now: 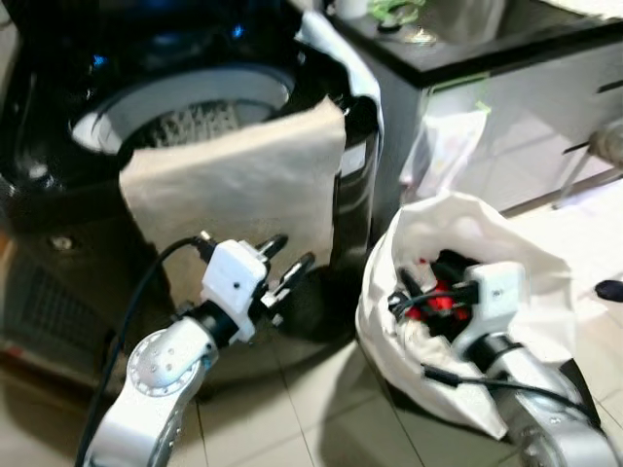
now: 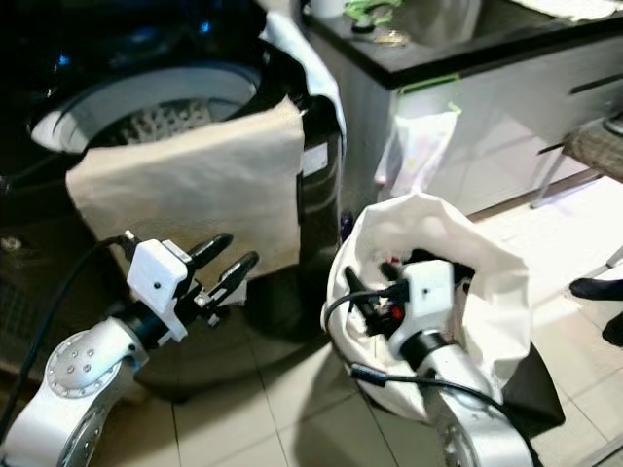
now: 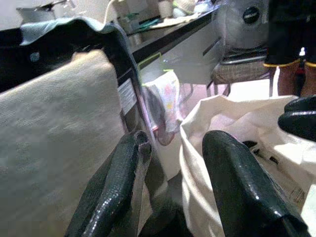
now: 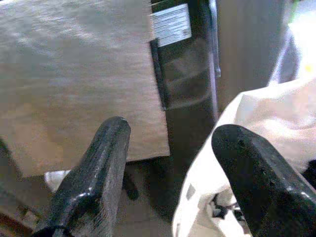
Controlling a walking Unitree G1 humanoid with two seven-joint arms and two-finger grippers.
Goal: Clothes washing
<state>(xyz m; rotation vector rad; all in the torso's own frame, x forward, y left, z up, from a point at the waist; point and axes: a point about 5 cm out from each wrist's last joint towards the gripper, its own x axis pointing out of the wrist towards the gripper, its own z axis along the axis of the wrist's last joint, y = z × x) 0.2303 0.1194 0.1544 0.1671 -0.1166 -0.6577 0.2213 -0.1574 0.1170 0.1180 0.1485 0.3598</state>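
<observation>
Your left gripper (image 1: pixel 288 255) has its two black fingers spread apart with nothing between them, hovering just in front of the lower hanging edge of the beige woven cloth (image 1: pixel 234 185). That cloth is draped over the front rim of the black top-loading washing machine (image 1: pixel 58 209), part inside the opening and most of it down the front panel, so it is not yet in the drum (image 1: pixel 200 119). The fingers point roughly level toward the cloth, which suggests you are lined up to catch the hanging edge and lift it over the rim.

Your right gripper (image 2: pixel 365 289) is also released, fingers wide and holding nothing. It sits at the mouth of the white fabric laundry bag (image 1: pixel 531 272) standing on the tiled floor (image 1: pixel 321 409) just beside the machine. Dark and red garments (image 1: pixel 440 292) lie inside the bag (I cannot tell how many pieces). The placement reads as readiness to draw the next item out.

Beyond the bag a grey counter (image 1: pixel 506 49) runs along the wall, with a thin plastic bag (image 1: pixel 448 146) hanging from it. A person's dark shoe (image 2: pixel 596 288) shows at the right edge of the floor; keep the right arm's swing short on that side.
</observation>
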